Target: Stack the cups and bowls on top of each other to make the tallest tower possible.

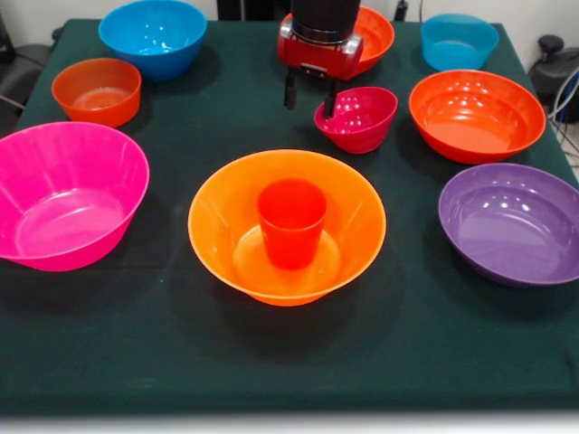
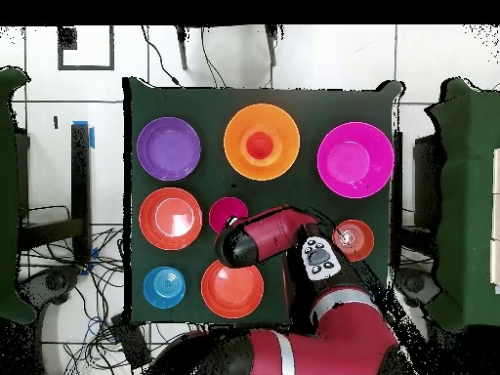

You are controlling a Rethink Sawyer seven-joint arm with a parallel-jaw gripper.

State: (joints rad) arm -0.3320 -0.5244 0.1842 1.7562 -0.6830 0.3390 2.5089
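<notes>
One cup stands upright in the middle of the large yellow-orange bowl, and that pair is all the tower amounts to so far, near the front-centre of the green surface. My claw hangs empty above the cloth with its two fingers spread apart, astride the rim of the small magenta bowl, one inside and one outside. I judge the step in hand to be fetching the next piece, and the magenta bowl looks the likeliest, being closest. It sits tilted, so my next move calls for pinching its wall firmly before lifting. The other bowls lie apart around the tower: pink, purple, large orange-red, large blue, and a small squat orange one.
</notes>
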